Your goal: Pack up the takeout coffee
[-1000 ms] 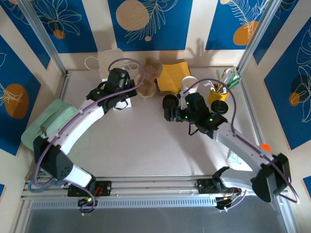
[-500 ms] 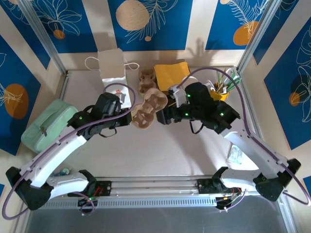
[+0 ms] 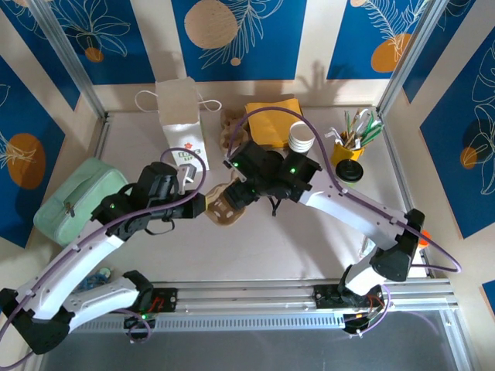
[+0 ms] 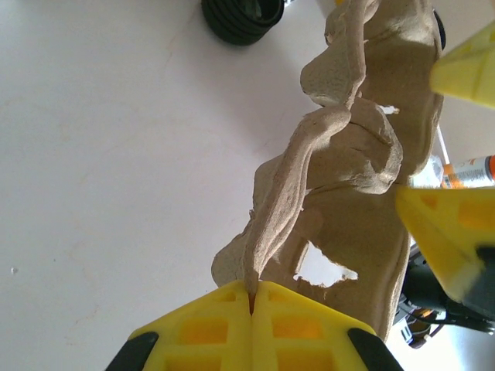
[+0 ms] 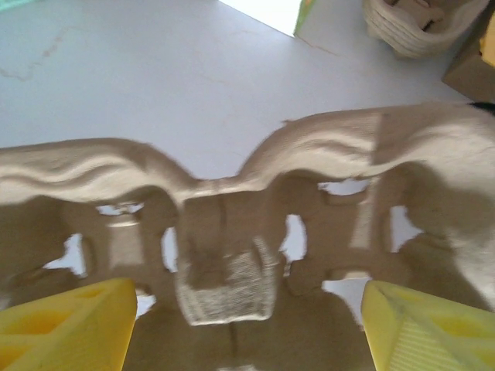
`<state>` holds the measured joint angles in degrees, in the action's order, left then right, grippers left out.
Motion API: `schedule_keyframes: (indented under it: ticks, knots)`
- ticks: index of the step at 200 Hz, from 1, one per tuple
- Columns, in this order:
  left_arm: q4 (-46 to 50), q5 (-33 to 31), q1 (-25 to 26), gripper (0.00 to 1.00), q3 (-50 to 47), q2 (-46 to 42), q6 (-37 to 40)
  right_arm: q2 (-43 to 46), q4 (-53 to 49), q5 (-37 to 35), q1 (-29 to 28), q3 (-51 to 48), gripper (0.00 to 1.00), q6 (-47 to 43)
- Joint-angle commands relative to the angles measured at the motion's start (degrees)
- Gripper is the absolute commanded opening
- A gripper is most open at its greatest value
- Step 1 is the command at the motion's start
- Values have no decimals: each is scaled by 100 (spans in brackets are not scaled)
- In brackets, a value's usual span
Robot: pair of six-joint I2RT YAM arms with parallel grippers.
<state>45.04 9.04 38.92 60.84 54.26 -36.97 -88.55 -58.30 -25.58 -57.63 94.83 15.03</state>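
Observation:
A brown pulp cup carrier (image 3: 224, 205) hangs tilted above the middle of the table. My left gripper (image 3: 203, 202) is shut on its thin edge, and the left wrist view shows the yellow pads (image 4: 209, 332) pinching the rim of the carrier (image 4: 363, 154). My right gripper (image 3: 236, 192) is open from the far side. Its fingers (image 5: 69, 325) stand wide on either side of the carrier (image 5: 232, 232), apart from it. A black round lid (image 3: 349, 171) sits by the yellow pot; whether it tops the takeout coffee I cannot tell.
At the back stand a white paper bag (image 3: 182, 112), more pulp carriers (image 3: 232, 124), yellow napkins (image 3: 274, 120), stacked white cups (image 3: 302, 137) and a yellow pot (image 3: 346, 148) of utensils. A green pouch (image 3: 77, 197) lies left. A black ribbed round thing (image 4: 241, 19) sits beyond the carrier.
My left gripper has carried the carrier from the back stack toward the table's middle. My right arm has swung left to it, its jaws now astride the carrier and slightly narrower.

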Motion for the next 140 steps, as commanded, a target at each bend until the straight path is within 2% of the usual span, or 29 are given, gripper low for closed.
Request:
schedule_keyframes:
  ticks: [1, 37, 91, 122, 140]
  knots:
    - [-62, 131, 37, 0, -116, -179, 85, -145, -352, -357, -120, 188, 74, 50]
    - [-135, 105, 32, 0, -184, -279, 25, -268, -375, -221, -143, 223, 68, 152]
    - [-100, -111, 30, 0, -204, -388, 23, -120, 3, 456, -179, -80, 73, 418]
    - [-133, -101, 29, 0, -256, -421, -21, -59, 134, 499, -196, -210, 73, 458]
    - [-185, -67, 33, 0, -274, -435, -64, -86, 190, 455, -196, -306, 70, 434]
